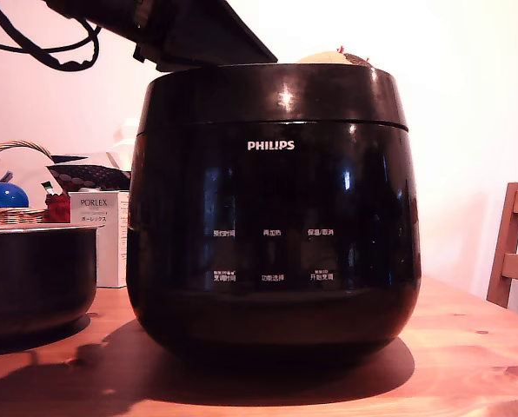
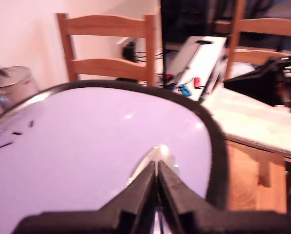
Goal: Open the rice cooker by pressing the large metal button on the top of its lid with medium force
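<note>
we see the gripper [image 2: 157, 168] closed, empty — tips on the metal button [image 2: 166, 157] atop the lid [image 2: 87, 146] of the rice cooker [image 1: 272, 226].

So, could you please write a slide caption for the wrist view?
Closed gripper tips meet the metal button on the rice cooker's glossy lid; wooden chairs behind.

Wooden table [image 1: 468, 347] under rice cooker [image 1: 272, 217]
</note>
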Robot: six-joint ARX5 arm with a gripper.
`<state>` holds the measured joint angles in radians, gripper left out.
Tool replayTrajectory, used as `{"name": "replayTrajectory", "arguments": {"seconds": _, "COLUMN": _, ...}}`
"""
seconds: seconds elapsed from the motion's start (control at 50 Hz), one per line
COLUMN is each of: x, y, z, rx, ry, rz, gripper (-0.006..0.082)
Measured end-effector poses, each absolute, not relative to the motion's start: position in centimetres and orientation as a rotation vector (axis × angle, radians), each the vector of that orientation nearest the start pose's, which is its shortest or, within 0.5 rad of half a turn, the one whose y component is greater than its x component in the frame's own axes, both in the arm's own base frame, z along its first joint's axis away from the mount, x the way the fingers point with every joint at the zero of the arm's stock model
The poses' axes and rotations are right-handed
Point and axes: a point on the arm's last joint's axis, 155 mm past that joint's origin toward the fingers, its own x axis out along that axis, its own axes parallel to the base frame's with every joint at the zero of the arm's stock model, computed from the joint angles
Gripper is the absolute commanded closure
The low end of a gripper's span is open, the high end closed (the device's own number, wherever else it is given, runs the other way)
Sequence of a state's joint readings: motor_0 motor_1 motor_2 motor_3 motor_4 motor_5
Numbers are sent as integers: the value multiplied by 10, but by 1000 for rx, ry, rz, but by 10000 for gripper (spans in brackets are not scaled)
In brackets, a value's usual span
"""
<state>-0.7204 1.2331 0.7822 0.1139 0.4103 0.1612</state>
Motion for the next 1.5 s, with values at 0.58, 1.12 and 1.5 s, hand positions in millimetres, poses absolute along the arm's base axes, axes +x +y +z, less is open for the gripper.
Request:
{"name": "replayTrajectory", "arguments": {"seconds": 0.58, "x": 256, "y": -315, "z": 214, "rx": 269, "ry": 312, "rz": -1113, "gripper": 789}}
{"name": "replayTrajectory", "arguments": {"seconds": 1.12, "x": 258, "y": -325, "z": 210, "rx": 280, "ry": 339, "rz": -1123, "gripper": 789}}
{"name": "replayTrajectory", "arguments": {"seconds": 1.5, "x": 272, "y": -333, "z": 228, "rx": 110, "ry": 260, "rz": -1069, "gripper": 789}}
